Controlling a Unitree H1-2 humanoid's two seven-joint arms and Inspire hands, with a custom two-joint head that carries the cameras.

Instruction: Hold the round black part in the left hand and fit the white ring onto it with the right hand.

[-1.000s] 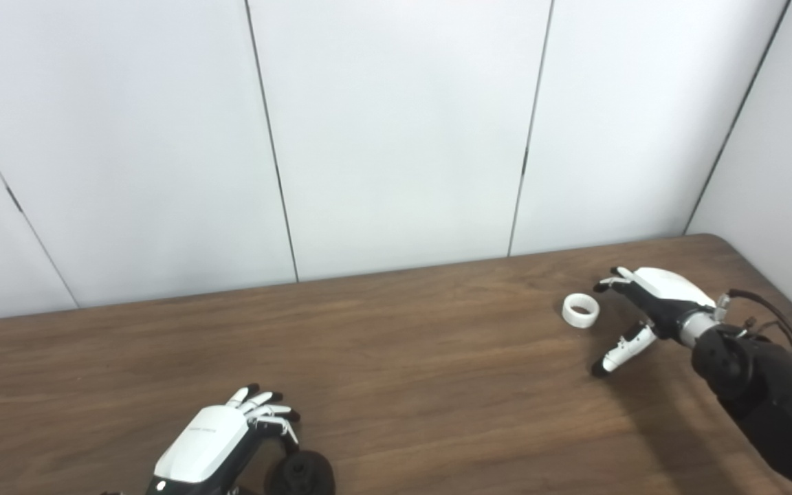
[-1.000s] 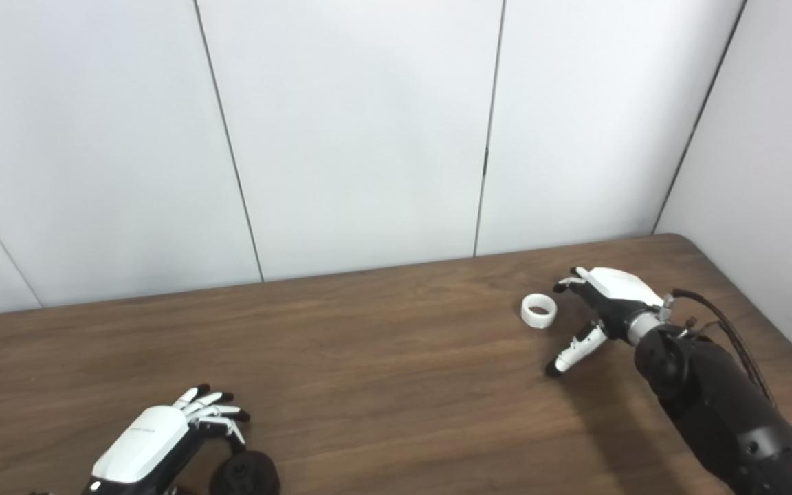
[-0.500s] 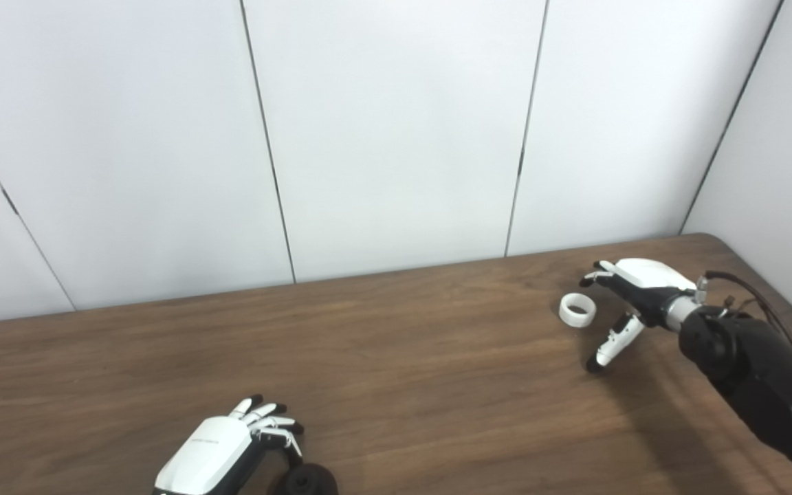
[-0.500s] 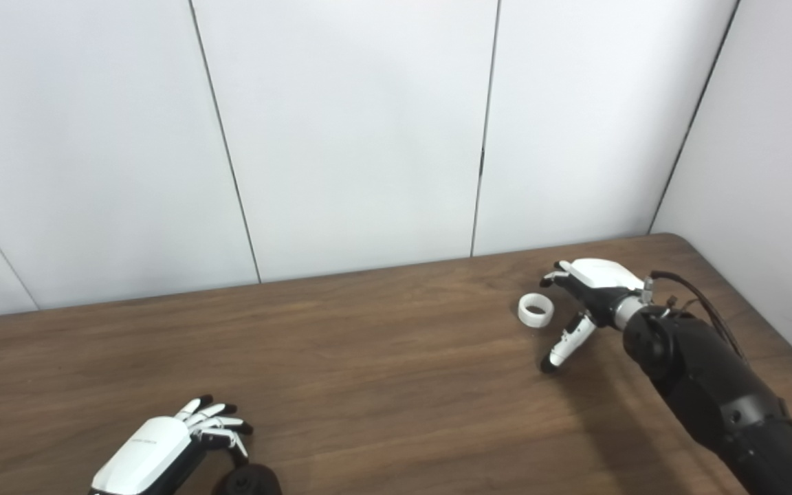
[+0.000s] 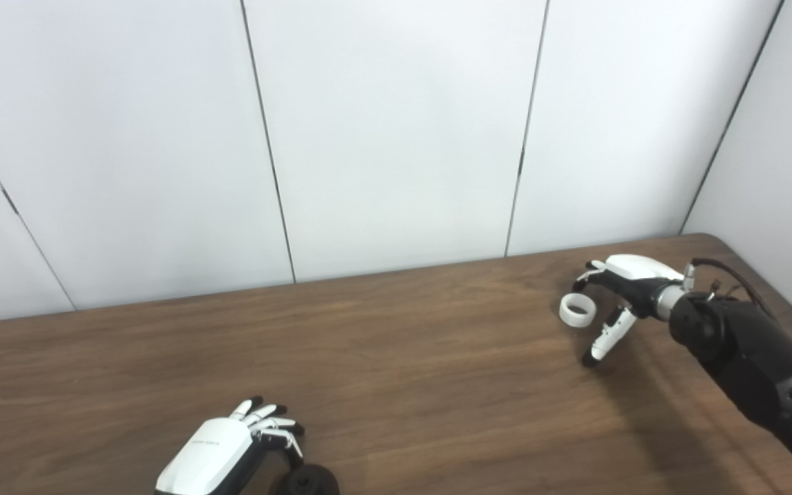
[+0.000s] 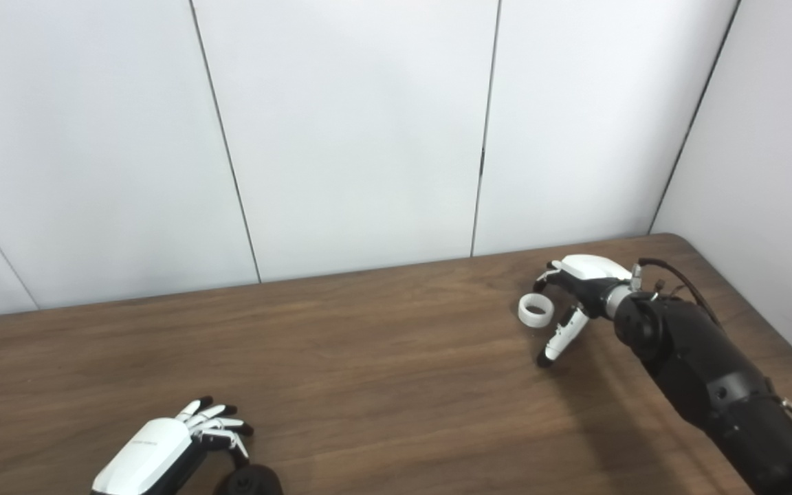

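The white ring (image 5: 577, 310) lies flat on the brown table at the right. My right hand (image 5: 619, 289) is open just right of it, fingers curved over the ring's far side and the thumb (image 5: 605, 339) reaching down toward the table on its near right. No finger grips the ring. The round black part (image 5: 309, 480) sits at the bottom edge, half cut off by the frame. My left hand (image 5: 231, 450) holds it in its fingers.
The wooden table (image 5: 396, 371) ends at a rounded far right corner (image 5: 712, 240). White wall panels (image 5: 396, 137) stand right behind its far edge and along the right side.
My right hand has slid left and farther back, so its fingers now arch over the ring. The left hand and black part sit lower in view.
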